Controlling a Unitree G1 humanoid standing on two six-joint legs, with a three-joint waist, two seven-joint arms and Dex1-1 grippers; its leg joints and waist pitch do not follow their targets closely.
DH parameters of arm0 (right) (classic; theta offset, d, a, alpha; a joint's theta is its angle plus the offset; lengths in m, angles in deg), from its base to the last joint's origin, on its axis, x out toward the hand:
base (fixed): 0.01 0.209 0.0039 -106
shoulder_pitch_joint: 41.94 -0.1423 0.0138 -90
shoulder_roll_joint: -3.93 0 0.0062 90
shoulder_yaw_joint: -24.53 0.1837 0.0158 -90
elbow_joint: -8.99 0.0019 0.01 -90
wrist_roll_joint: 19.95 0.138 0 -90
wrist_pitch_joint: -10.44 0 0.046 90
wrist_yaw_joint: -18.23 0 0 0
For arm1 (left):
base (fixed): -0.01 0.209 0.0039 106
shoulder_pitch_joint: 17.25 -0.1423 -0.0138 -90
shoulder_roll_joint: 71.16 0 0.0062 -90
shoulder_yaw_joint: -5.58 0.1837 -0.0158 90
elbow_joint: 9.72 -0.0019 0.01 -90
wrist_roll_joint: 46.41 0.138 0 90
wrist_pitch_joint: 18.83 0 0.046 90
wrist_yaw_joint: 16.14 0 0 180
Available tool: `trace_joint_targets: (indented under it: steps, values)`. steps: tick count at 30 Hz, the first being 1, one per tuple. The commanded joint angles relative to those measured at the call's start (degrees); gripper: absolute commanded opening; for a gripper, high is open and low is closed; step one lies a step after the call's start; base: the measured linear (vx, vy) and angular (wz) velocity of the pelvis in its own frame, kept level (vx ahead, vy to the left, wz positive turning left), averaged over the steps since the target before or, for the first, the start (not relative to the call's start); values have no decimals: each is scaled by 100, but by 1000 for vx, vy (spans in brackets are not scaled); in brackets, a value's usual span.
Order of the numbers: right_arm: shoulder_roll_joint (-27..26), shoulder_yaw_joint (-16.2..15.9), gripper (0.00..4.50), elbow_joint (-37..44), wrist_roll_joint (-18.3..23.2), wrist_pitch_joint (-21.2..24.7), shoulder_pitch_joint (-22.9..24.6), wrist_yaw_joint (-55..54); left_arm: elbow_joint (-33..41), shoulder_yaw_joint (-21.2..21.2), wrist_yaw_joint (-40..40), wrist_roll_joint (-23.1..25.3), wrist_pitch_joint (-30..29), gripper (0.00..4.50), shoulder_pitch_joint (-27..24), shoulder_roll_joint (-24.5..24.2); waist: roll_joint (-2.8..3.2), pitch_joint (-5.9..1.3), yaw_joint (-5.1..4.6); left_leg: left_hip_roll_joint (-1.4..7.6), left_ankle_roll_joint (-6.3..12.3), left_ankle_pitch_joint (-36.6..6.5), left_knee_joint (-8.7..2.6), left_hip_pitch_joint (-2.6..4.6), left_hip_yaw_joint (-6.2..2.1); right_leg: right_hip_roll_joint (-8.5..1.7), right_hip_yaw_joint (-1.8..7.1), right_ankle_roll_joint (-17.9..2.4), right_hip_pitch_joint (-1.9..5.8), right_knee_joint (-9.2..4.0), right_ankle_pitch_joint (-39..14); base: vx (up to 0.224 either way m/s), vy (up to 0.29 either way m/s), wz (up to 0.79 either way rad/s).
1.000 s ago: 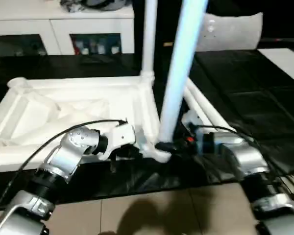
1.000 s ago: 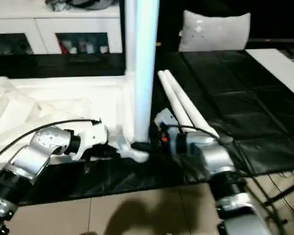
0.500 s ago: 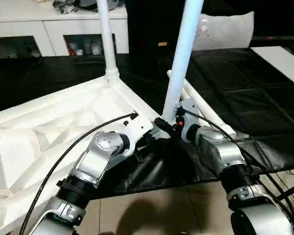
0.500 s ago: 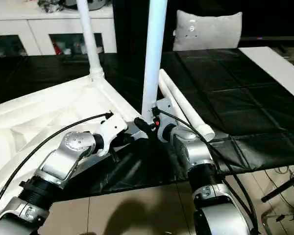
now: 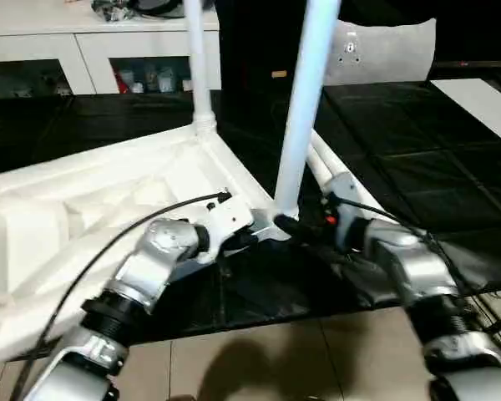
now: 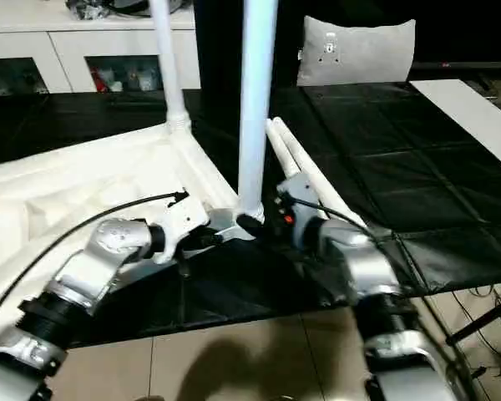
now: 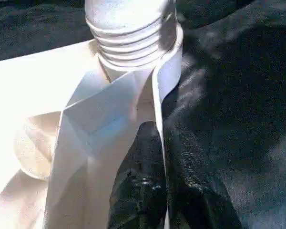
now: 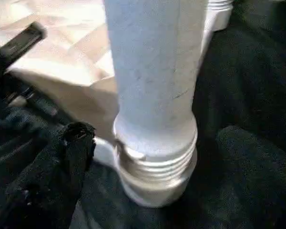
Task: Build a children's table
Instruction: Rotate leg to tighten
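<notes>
A desk (image 5: 417, 159) under a black quilted cover stands on a tan tiled floor (image 5: 250, 359); behind it are white cabinets (image 5: 92, 50) with glass fronts and a grey cushion (image 6: 355, 50). The white top (image 5: 83, 209) lies upside down on the desk's left part, ribbed underside up, its near corner at the desk's front edge. Two legs stand upright in its corner sockets: the far leg (image 5: 196, 58) at the back corner and the near leg (image 5: 305, 109) at the front corner between the two arms. Two loose legs (image 6: 305, 171) lie side by side on the cover just right of the near leg, running away from the robot. The left tool (image 7: 155, 176) is clamped on the top's thin rim wall next to the near socket, one black finger (image 7: 140, 176) inside the wall and the other outside against the cover. In the left wrist view the near leg's threaded end (image 7: 128, 33) sits in the socket with several thread turns exposed. The right tool (image 8: 157, 157) stands wide apart around the base of the near leg, its left finger (image 8: 66, 157) beside the threads and not visibly pressing them, its other finger on the opposite side.
</notes>
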Motion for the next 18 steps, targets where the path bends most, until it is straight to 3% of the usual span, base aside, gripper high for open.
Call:
trace_joint_targets:
  steps: [1, 4, 8, 10, 13, 18]
  values:
    - [218, -117, 444, 164, 68, -65, 5, 423, -187, 340, 477, 95, 275, 0, 69, -174, 16, -358, 21, 161, 454, -683, -367, -57, 4, -334, 304, -1120, 377, -441, -935, 0, 0, 0]
    - [467, -271, 444, 195, -21, -180, -11, 828, -291, 481, 863, 130, 585, 0, 132, -365, 38, -360, 52, 176, 457, -685, -363, -40, 8, -343, 312, -1198, 372, -423, -853, 0, 0, 0]
    - [743, -521, 444, 145, -145, -558, -37, 1440, -401, 665, 1572, 100, 1091, 0, 202, -663, -7, -354, 107, 189, 444, -770, -370, -33, 20, -352, 313, -1195, 366, -426, -965, 0, 0, 0]
    - [769, -566, 444, 102, -155, -654, -59, 1613, -365, 745, 1843, 74, 1169, 0, 196, -777, 7, -355, 113, 200, 433, -730, -375, -31, 14, -353, 315, -1224, 364, -401, -908, 0, 0, 0]
    - [786, -627, 418, 110, -84, -588, -68, 1838, -356, 807, 2068, 32, 1290, 0, 187, -848, -15, -358, 111, 207, 453, -682, -371, -31, 21, -352, 317, -1295, 369, -388, -789, 0, 0, 0]
    - [695, -715, 378, 51, -35, -672, -81, 1971, -238, 862, 2340, -68, 1381, 0, 130, -880, 3, -354, 128, 211, 441, -686, -373, -27, 26, -359, 320, -1319, 363, -383, -840, 0, 0, 0]
